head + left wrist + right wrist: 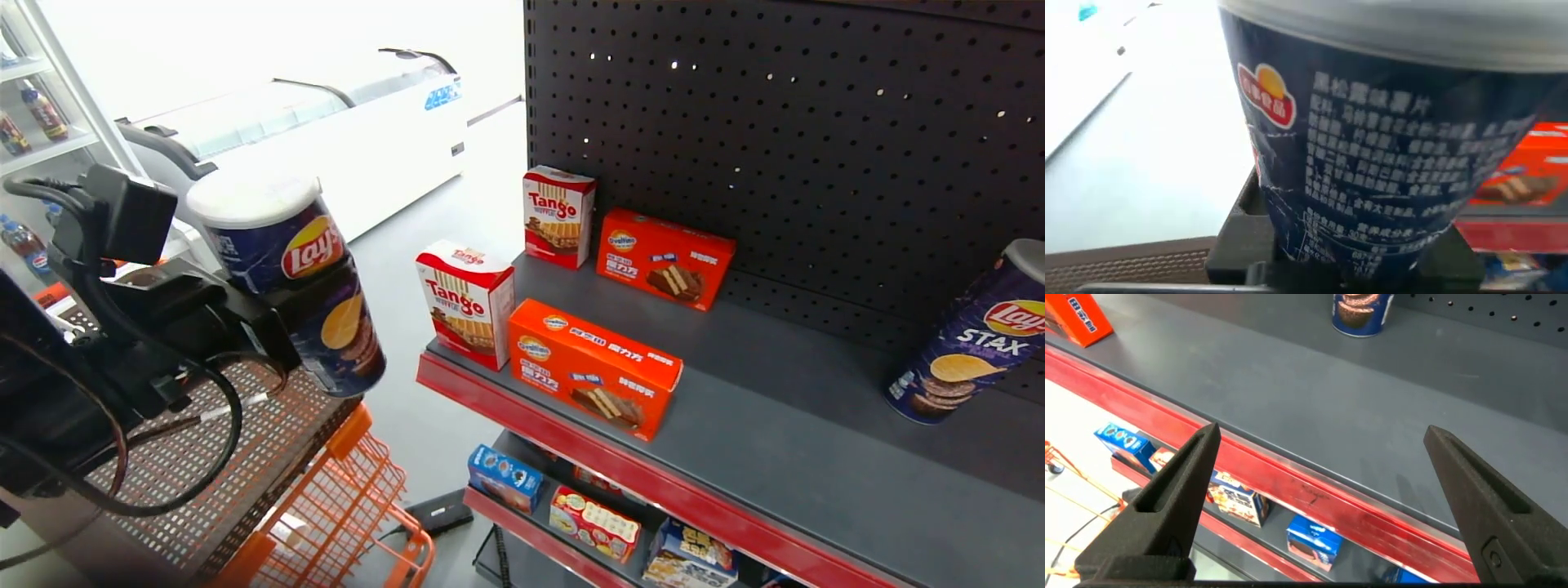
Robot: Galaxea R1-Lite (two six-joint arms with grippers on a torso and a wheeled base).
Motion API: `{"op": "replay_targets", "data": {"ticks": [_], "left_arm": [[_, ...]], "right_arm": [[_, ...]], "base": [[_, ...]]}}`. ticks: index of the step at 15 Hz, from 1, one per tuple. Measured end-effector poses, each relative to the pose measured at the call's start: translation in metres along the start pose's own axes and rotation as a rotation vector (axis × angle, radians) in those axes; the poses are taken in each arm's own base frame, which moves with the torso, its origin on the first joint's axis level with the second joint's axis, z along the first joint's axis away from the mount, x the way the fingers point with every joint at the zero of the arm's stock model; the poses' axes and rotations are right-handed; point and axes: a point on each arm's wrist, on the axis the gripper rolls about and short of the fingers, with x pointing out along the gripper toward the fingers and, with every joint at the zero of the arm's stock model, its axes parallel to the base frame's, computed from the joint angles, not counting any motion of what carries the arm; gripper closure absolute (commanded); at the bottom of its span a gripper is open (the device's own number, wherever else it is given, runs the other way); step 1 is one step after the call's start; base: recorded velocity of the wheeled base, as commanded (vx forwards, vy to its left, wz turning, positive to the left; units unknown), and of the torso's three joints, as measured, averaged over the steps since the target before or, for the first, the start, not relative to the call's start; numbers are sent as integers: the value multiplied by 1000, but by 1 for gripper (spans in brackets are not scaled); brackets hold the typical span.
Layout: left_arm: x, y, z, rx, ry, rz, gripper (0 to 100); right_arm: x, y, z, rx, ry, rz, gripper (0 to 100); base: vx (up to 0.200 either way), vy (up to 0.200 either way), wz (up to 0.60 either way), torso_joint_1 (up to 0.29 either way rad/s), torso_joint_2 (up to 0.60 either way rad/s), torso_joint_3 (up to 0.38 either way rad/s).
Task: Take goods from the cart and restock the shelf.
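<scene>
Chip can (pixel 282 245): clamped in left gripper (pixel 269 327) fingers, nearly upright above orange cart (pixel 351 498), left of shelf (pixel 816 465), likely held clear for stocking. Right gripper (pixel 1323 506): fingers spread, empty, over shelf's near edge. Matching can (pixel 971 335): shelf's right.

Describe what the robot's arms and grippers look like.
The left arm is black and blocky, with a boxy black module on top and black cables looping beneath it. The left gripper is black too. The right gripper has two matte black, wedge-shaped fingers that taper to narrow tips.
</scene>
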Motion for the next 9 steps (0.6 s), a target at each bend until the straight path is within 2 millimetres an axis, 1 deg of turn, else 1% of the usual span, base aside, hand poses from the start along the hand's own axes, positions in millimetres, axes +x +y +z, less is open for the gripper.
{"op": "replay_targets", "data": {"ticks": [3, 6, 9], "left_arm": [[-6, -24, -3, -29, 5, -166, 100], [-12, -44, -2, -59, 7, -265, 100], [-25, -57, -4, -128, 105, -333, 100]], "right_arm": [[0, 0, 0, 0, 0, 1, 0], [0, 0, 0, 0, 0, 1, 0], [0, 0, 0, 0, 0, 1, 0]], "base": [[0, 0, 0, 0, 0, 0], [0, 0, 0, 0, 0, 0], [0, 0, 0, 0, 0, 0]]}}
